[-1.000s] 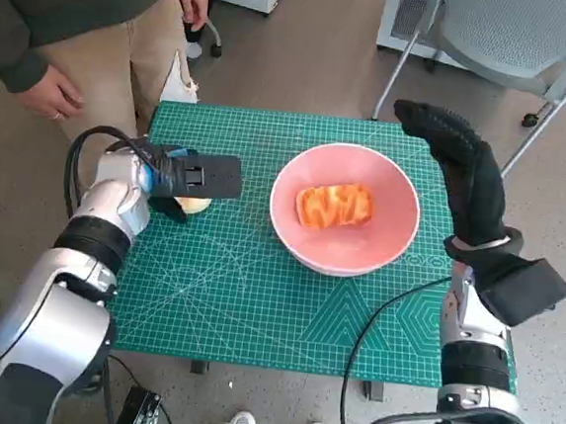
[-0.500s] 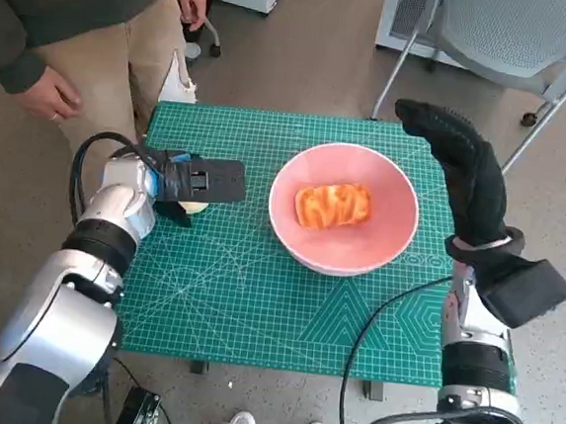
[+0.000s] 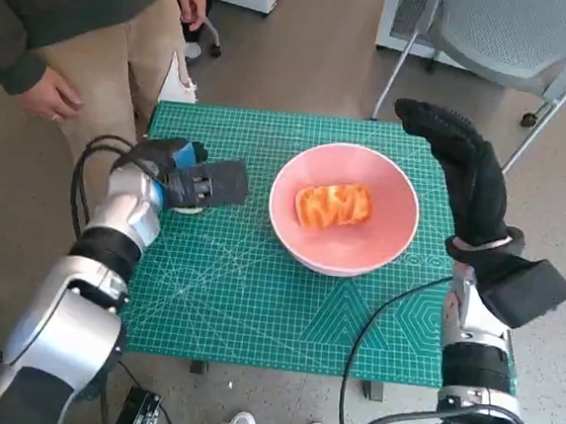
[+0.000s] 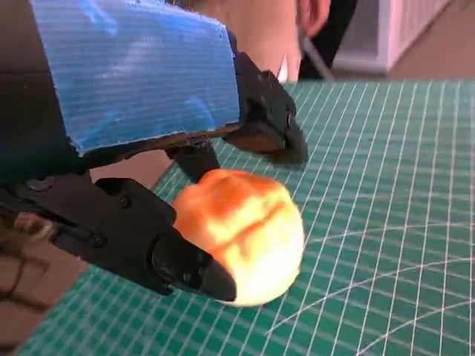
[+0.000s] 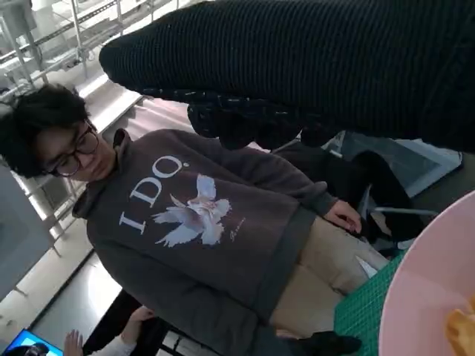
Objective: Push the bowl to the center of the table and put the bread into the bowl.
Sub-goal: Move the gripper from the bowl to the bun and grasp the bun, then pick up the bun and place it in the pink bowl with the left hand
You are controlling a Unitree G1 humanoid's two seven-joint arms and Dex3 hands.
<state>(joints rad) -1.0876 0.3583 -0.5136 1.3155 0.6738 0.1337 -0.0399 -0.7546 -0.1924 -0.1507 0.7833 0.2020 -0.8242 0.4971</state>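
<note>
The left hand (image 3: 189,179) is shown closed over a pale, rounded bread roll (image 4: 241,231) near the left edge of the surface (image 3: 256,299). In the left wrist view the roll is seen pinched between the black fingers (image 4: 178,259), one above it and one below. Whether it has left the green mat cannot be told from these views.

Compared with the frame one second earlier, the left hand has been rotated and shifted slightly to the right; the roll, then visible beside the hand in the head view, is now almost covered by it. A grasp is therefore judged to have just been completed.

The pink bowl (image 3: 344,209) lies a little right of the middle of the surface and is unchanged in position. An orange-glazed piece of bread (image 3: 334,205) already rests in it.

The right hand (image 3: 462,173) is held upright just beyond the bowl's right rim, its gloved fingers extended together, nothing held, as before.

A person (image 5: 200,222) stands beyond the surface's far left corner.
</note>
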